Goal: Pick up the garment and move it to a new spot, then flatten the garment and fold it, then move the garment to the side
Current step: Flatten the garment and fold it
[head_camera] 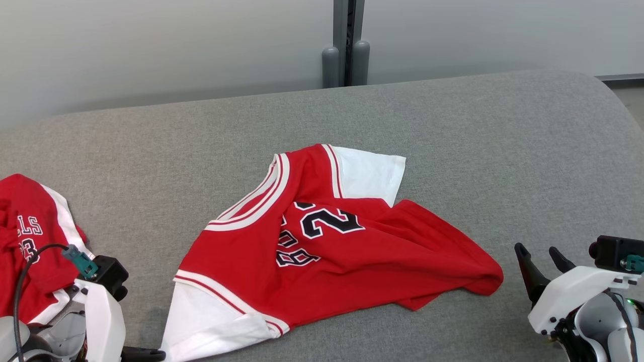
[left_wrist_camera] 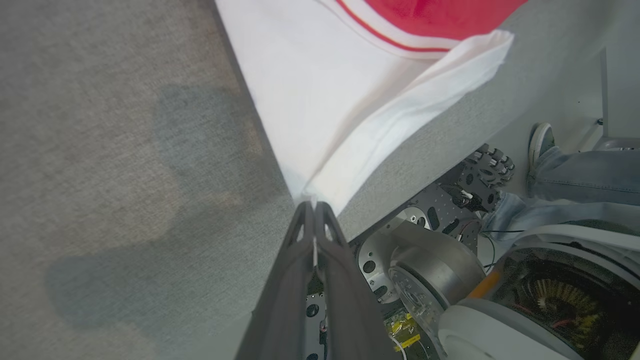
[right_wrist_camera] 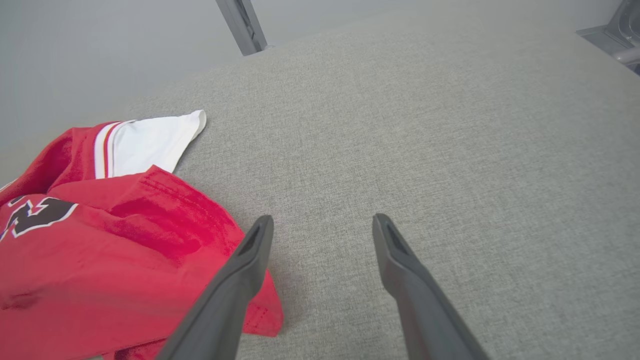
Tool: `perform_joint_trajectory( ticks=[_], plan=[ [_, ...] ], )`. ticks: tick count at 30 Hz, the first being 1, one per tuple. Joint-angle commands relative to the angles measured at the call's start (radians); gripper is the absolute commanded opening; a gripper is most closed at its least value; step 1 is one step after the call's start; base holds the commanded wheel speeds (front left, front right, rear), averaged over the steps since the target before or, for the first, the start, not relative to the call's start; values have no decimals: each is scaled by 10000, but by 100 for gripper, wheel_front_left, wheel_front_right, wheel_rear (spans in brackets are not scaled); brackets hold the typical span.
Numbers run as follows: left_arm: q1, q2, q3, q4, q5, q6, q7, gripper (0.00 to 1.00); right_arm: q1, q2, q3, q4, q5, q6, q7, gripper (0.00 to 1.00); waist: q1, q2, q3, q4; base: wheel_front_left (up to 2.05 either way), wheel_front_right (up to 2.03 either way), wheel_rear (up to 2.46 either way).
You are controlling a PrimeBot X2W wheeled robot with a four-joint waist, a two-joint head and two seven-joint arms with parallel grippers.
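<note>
Past a second red jersey [head_camera: 25,226] heaped at the far left of the grey bench [head_camera: 453,125], the left hand [left_wrist_camera: 312,206] sits low at the near edge. Its fingers are pressed together on the corner of the white sleeve [left_wrist_camera: 350,100] of the red number-23 jersey [head_camera: 327,251], which lies rumpled mid-bench. This looks like the flattening step, so the next move probably calls for drawing that sleeve outward while the bunched red hem [head_camera: 478,279] is pulled the other way. The right hand [right_wrist_camera: 320,230] hovers just beside that hem, fingers spread wide, holding nothing.
</note>
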Motion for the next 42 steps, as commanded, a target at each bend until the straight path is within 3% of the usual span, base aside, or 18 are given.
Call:
perform_joint_trajectory(
  ticks=[1,8,17,23,33,34,38,42],
  plan=[
    [106,-48,-62,196,192,-11,-107,100,106,-61,-9,-112,-43,3,81,100,0,0,-65,57,0,0,0],
    [-16,-250,216,634,77,-12,-605,100,251,-134,42,-459,-84,3,138,100,0,0,-333,201,0,0,0],
    [-47,55,1425,190,758,186,-3261,100,342,-307,186,-908,214,3,-749,100,0,0,-620,281,0,0,0],
    [321,-1,2093,-511,1369,767,-5209,100,198,-390,57,-1420,307,3,-1613,100,0,0,-652,431,0,0,0],
    [1054,-351,3225,-1089,2571,2435,-8639,100,-98,-396,601,-2071,349,3,-2891,100,0,0,-626,753,0,0,0],
    [1054,-351,3225,-1089,2571,2435,-8639,100,-98,-396,601,-2071,349,3,-2891,100,0,0,-626,753,0,0,0],
    [1553,-698,3635,-1005,2842,2876,-10007,100,-296,-248,936,-1978,443,3,-3784,100,0,0,-591,804,0,0,0],
    [2047,-1263,4061,-872,3358,3278,-10619,100,-340,-179,1245,-1586,355,3,-4456,100,0,0,-550,942,0,0,0]
  ],
)
